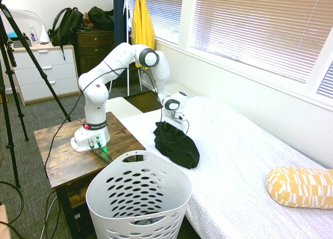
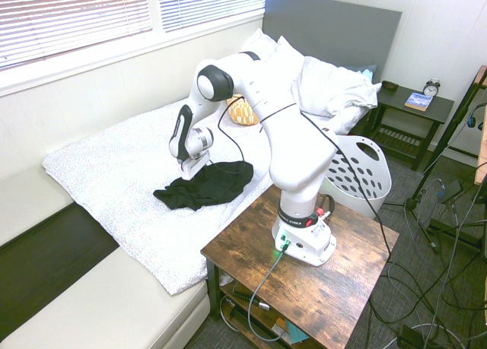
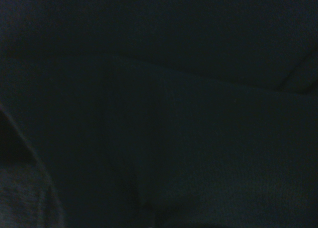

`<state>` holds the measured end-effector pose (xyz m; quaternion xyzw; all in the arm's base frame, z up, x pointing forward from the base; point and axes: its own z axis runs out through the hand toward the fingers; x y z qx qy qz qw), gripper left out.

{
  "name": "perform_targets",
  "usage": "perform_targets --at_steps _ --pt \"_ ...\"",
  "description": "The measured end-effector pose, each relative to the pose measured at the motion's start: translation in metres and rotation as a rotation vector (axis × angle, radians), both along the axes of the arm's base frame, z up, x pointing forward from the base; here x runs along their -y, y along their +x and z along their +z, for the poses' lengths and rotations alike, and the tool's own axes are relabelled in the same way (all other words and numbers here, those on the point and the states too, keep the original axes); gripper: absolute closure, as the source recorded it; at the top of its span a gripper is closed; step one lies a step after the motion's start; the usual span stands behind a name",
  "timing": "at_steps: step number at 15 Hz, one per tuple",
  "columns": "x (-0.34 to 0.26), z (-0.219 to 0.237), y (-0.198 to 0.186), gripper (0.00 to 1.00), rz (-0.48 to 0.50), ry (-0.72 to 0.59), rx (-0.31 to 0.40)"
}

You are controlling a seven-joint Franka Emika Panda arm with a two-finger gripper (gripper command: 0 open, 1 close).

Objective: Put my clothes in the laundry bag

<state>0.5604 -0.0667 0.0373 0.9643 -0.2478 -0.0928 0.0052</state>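
Observation:
The black garment (image 1: 177,146) lies crumpled on the white bedspread near the edge of the bed, also seen from the other side (image 2: 211,183). My gripper (image 1: 170,122) is pressed down onto its end farthest from the basket (image 2: 192,169), with its tip sunk into the fabric. The wrist view is filled with dark cloth (image 3: 159,109). The white laundry basket (image 1: 136,198) with oval holes stands upright on the floor beside the bed and the wooden table, a short way from the garment (image 2: 359,177).
The wooden table (image 1: 60,153) bearing the arm stands against the bed (image 1: 250,145). A yellow patterned pillow (image 1: 302,186) lies further up the bed, with white pillows (image 2: 327,83) at the headboard. A yellow garment (image 1: 143,20) hangs by the window.

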Motion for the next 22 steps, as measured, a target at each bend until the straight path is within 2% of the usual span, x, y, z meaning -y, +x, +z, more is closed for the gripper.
perform_targets --at_steps 17,22 --pt "0.004 -0.014 -0.007 1.0 -0.03 0.005 -0.027" --pt "0.01 0.025 0.0 1.0 -0.059 0.029 -0.063"
